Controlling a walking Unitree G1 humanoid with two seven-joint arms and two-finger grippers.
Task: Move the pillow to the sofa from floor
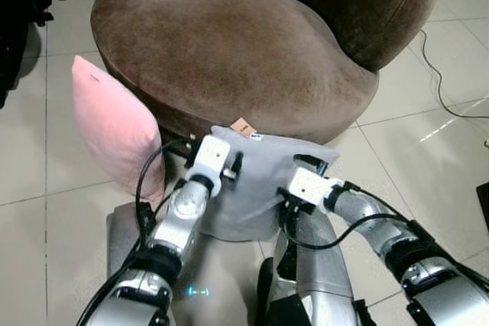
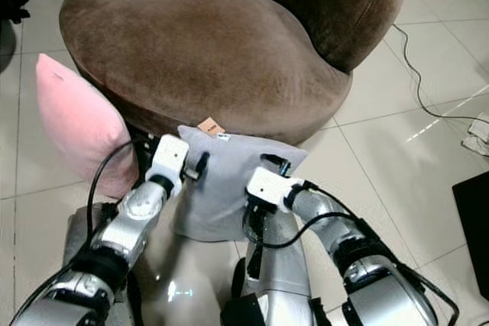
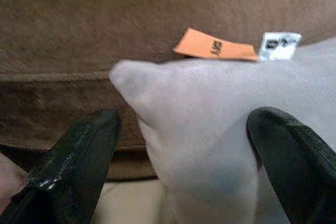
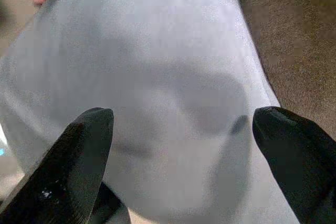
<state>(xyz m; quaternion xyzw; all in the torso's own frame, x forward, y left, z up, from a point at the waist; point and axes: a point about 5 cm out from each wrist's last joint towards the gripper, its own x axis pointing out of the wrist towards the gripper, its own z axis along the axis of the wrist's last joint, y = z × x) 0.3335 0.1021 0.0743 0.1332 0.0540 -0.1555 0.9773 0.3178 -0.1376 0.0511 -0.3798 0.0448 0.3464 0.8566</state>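
Left eye view gives us two pillows: one grey pillow point(image 1: 256, 181) and one pink pillow point(image 1: 114, 124), both in front of one brown sofa point(image 1: 229, 43). The pink pillow stands on edge on the tiled floor point(image 1: 428, 150), leaning against the sofa's base at our left. The grey pillow sits upright between our two arms, its top edge with an orange tag point(image 3: 215, 50) and a white tag point(image 3: 280, 44) just against the sofa's front; whether its lower edge touches the floor we cannot tell.

Our left gripper point(image 3: 184, 145) has its jaws spread wide around the pillow's upper left corner, one finger point(image 3: 79, 156) clear of the fabric, the other pressed into it. Our right gripper point(image 4: 184, 150) also has its jaws wide open, both fingers lying on the pillow's grey face on its right side, neither pinching it.

One black cable point(image 1: 439, 78) trails over the floor at the right.
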